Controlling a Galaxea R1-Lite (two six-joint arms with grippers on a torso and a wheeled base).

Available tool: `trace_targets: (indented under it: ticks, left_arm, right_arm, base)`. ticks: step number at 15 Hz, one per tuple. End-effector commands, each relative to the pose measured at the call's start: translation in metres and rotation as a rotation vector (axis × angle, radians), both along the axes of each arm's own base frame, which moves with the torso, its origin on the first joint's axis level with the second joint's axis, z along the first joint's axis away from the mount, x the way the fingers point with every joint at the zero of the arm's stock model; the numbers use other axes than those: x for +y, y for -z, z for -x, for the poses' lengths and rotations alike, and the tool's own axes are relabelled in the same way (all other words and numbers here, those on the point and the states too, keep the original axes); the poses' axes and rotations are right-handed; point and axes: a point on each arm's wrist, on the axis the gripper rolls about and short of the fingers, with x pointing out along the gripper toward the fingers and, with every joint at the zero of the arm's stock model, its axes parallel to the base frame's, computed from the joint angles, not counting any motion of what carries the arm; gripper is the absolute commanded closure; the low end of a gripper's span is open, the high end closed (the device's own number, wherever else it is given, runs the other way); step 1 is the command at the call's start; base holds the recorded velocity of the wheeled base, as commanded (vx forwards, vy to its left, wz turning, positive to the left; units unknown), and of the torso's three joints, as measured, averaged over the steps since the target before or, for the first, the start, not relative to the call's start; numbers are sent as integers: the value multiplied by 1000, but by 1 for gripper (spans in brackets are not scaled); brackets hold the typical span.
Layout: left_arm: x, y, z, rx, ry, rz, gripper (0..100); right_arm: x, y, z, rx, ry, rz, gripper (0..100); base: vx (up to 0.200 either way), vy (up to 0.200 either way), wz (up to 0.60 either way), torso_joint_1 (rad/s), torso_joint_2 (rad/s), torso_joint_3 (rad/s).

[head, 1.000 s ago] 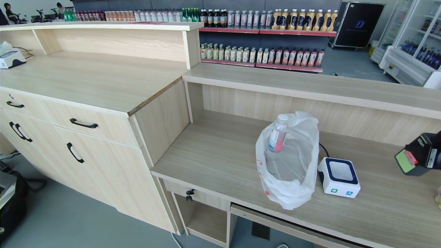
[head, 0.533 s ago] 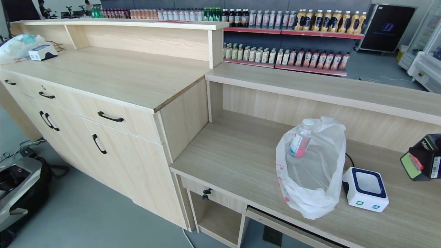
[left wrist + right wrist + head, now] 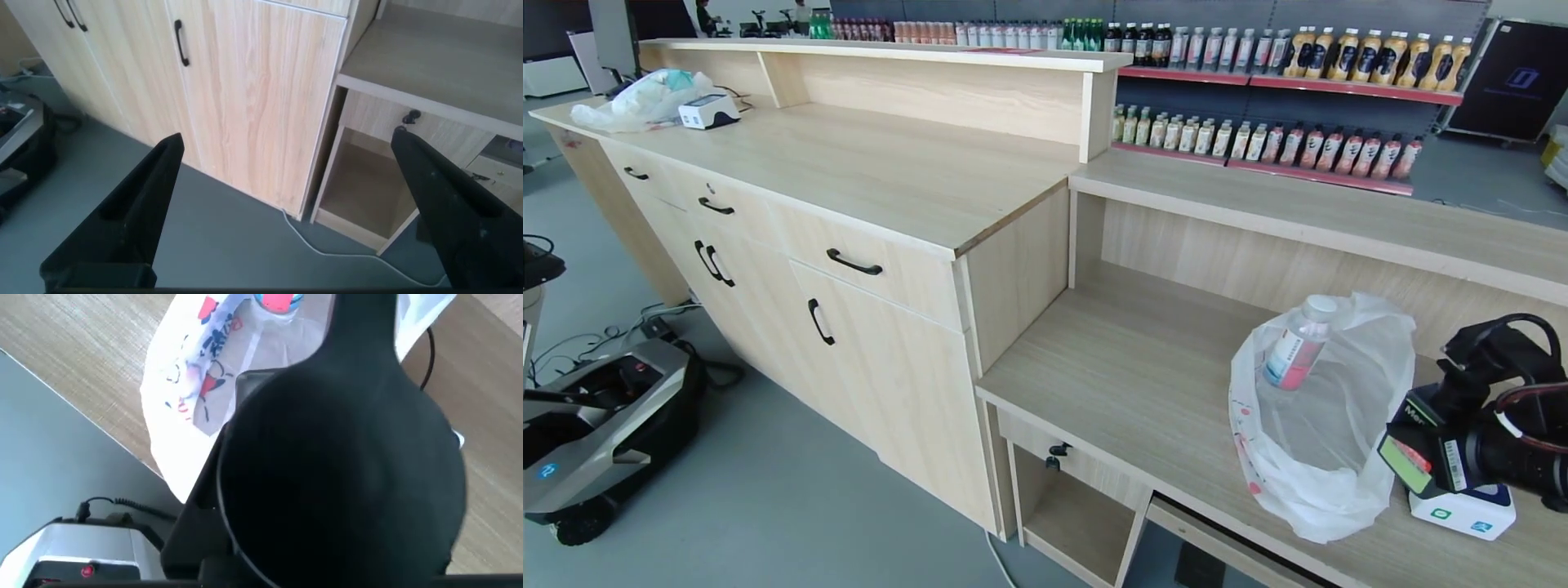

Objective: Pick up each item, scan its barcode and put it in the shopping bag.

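Currently left gripper (image 3: 286, 137) is hanging with fingers spread wide, holding nothing, over the floor beside the cabinet (image 3: 261, 90). Shopping bag (image 3: 1319, 465) is standing open on the counter (image 3: 1143, 376), with a bottle (image 3: 1294, 349) leaning inside. Just right of it, right gripper (image 3: 1462, 445) is clamping a black package (image 3: 1409, 457) directly over the scanner (image 3: 1462, 512); contact unclear.
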Motion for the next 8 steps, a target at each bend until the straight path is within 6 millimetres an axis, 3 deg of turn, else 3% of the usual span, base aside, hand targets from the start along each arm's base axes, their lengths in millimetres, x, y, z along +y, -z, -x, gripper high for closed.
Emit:
trace_targets:
  ticks: [1,8]
  left_arm:
    - [0,0,0,2,0,0,0]
    - [0,0,0,2,0,0,0]
  right_arm:
    - [-1,17,-18,46,-1,3,100]
    - [-2,37,-51,0,2,-7,100]
  base:
    - [0,0,0,0,0,0]
    - [0,0,0,0,0,0]
